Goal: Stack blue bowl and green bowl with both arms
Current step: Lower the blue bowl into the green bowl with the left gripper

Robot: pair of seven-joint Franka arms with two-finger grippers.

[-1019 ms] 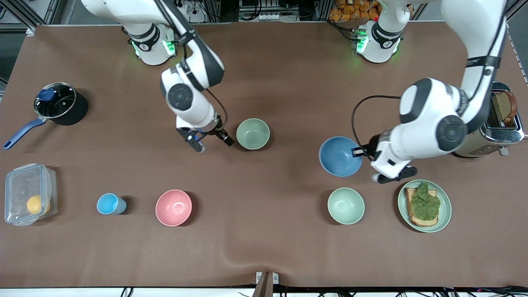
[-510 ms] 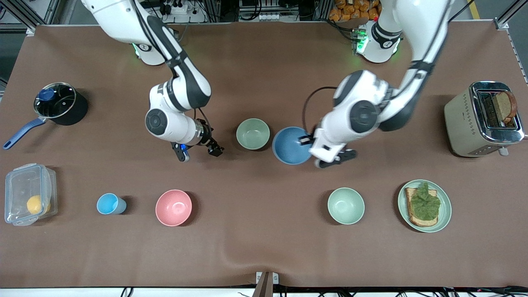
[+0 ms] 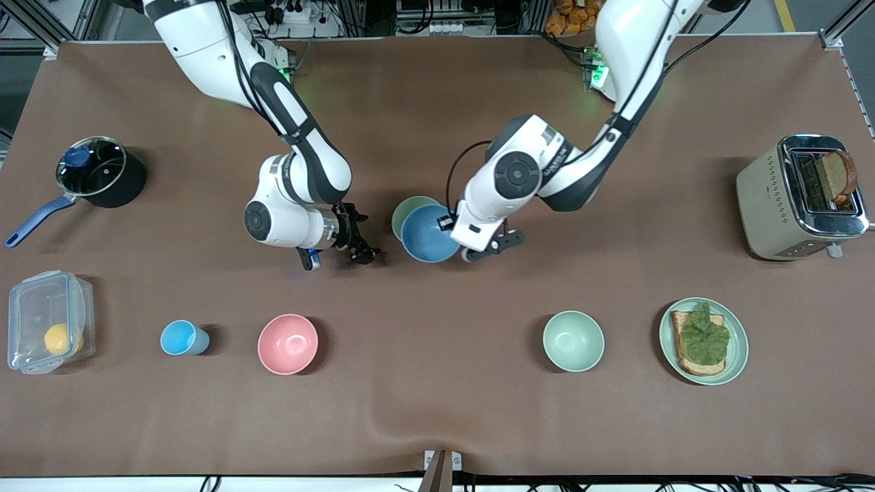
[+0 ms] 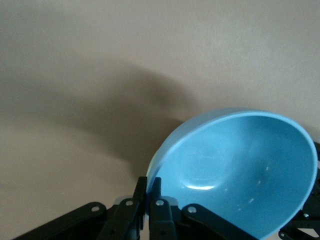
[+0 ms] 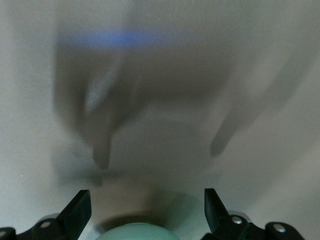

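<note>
The blue bowl (image 3: 431, 236) hangs in my left gripper (image 3: 454, 227), which is shut on its rim. It is over the green bowl (image 3: 409, 207) and hides most of it; only the green rim toward the robots' bases shows. In the left wrist view the blue bowl (image 4: 240, 170) is tilted, with the rim pinched between the fingers (image 4: 141, 192). My right gripper (image 3: 362, 238) is open and empty beside the green bowl, toward the right arm's end of the table. The right wrist view shows its spread fingers (image 5: 80, 207) and the green bowl's edge (image 5: 135, 232) between them.
Nearer the front camera stand a pink bowl (image 3: 288, 344), a light-blue cup (image 3: 179, 337), a pale mint bowl (image 3: 573, 340) and a plate with toast (image 3: 735, 355). A toaster (image 3: 765, 195) stands at the left arm's end, a pot (image 3: 96, 174) and a plastic box (image 3: 48, 321) at the right arm's end.
My left arm has carried the blue bowl toward the right arm's end, from beside the green bowl to over it. My right gripper has turned a little and stays beside the green bowl.
</note>
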